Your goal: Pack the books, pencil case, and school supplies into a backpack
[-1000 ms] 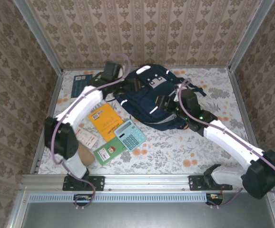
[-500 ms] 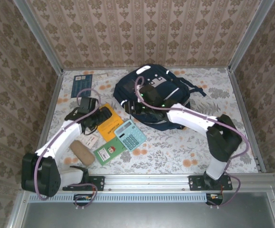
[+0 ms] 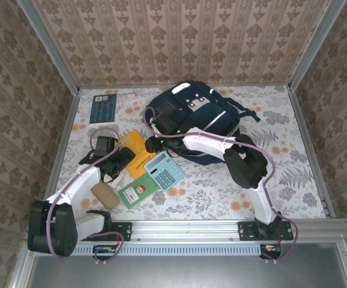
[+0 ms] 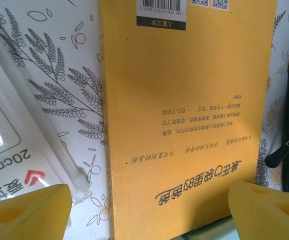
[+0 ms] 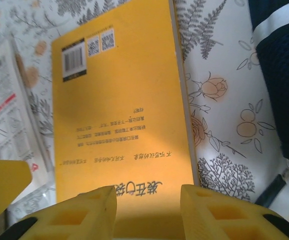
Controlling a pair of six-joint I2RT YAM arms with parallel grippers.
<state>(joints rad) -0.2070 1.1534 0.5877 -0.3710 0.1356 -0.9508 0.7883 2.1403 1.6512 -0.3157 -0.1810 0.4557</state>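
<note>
While the orange-yellow book [image 3: 138, 157] lies flat on the desk [image 3: 281, 126], just beside the near-left flank of the backpack [image 3: 191, 114], both arms address it.

Left gripper [image 4: 147, 214]: fingers released and spread wide, one near each long edge of the book, nothing between them.

Right gripper [image 5: 148, 207]: fingers part-way apart over the book's near end. Contact with the cover cannot be determined.

Step in hand, by judgement: securing this book for packing. The calculator [image 3: 165, 171], green book [image 3: 137, 192] and pencil case [image 3: 105, 193] lie on the desk nearby.

The next move likely calls for raising one edge clear of the desk, since a thin flat book offers little to pinch. A firm clamp should follow before the book is carried to the backpack's opening.
</note>
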